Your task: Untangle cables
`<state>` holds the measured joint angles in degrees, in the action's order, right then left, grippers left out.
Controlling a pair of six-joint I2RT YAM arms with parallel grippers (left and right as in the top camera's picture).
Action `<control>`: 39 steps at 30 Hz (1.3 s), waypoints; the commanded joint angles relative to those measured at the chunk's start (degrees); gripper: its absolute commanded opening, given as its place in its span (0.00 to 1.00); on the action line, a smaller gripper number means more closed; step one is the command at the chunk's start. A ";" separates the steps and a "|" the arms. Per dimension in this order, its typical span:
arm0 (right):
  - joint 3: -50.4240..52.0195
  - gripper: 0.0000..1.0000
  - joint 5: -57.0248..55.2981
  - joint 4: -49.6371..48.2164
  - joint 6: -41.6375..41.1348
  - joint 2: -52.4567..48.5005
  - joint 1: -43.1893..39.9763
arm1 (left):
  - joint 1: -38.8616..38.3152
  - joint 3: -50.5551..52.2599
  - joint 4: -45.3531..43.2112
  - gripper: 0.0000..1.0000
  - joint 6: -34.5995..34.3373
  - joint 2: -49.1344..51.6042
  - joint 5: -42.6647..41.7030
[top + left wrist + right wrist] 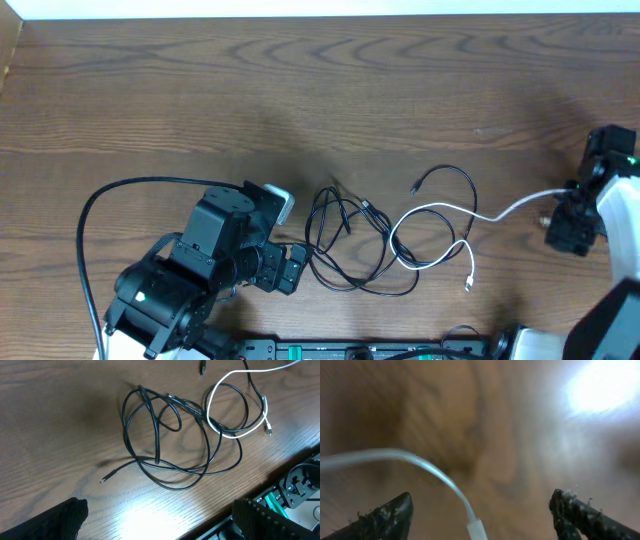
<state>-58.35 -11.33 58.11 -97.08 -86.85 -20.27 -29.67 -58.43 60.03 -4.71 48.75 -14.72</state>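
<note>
Black cables (350, 245) lie in a tangled heap of loops at the table's middle, and a white cable (432, 238) loops through their right side. The white cable runs on rightward to my right gripper (566, 226). In the right wrist view the white cable's plug end (476, 529) lies between the fingertips (385, 515) of my right gripper (482, 517), which stand wide apart, touching neither. My left gripper (290, 268) sits just left of the heap. The left wrist view shows the black cables (160, 435) and the white cable (235, 410) ahead of my left gripper (160, 522), which is open with only bare table between its fingers.
A thick black lead (100, 200) arcs from the left arm over the table's left side. The arm base rail (360, 350) with electronics runs along the front edge, also seen in the left wrist view as the rail (295, 485). One black plug end (415, 187) lies loose behind the heap.
</note>
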 commanded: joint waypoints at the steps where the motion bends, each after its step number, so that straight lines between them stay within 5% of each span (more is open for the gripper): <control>1: 0.31 0.88 15.56 -6.03 3.37 -7.96 0.13 | 0.20 -0.61 0.11 0.98 -0.31 -0.15 -0.26; 10: 0.31 0.88 55.15 -11.72 42.66 -17.00 2.08 | 0.20 -0.61 0.11 0.98 -0.28 -0.15 -0.24; 15: 0.28 0.90 59.63 -8.85 70.55 -16.98 4.98 | 0.20 -0.61 0.11 0.98 -0.28 -0.15 -0.24; 21: 0.31 0.85 59.67 -6.45 95.69 -16.98 6.99 | 0.20 -0.61 0.11 0.98 -0.28 -0.15 -0.26; 24: 0.28 0.91 57.46 -5.66 106.79 -16.98 9.09 | 0.20 -0.61 0.11 0.98 -0.28 -0.15 -0.26; 26: 0.31 0.99 54.03 -5.14 107.36 -16.98 10.36 | 0.20 -0.61 0.04 0.98 -0.28 -0.15 -0.24; 34: 0.31 0.99 48.61 -5.79 107.45 -16.98 18.34 | 0.20 -0.61 -0.11 0.98 -0.28 -0.15 -0.26; 39: 0.31 0.77 44.54 -9.46 107.43 -16.98 23.78 | 0.20 -0.61 -0.11 0.98 -0.28 -0.15 -0.26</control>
<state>-58.30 36.56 50.43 8.82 -103.66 0.54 -29.67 -58.43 59.96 -4.71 48.75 -14.72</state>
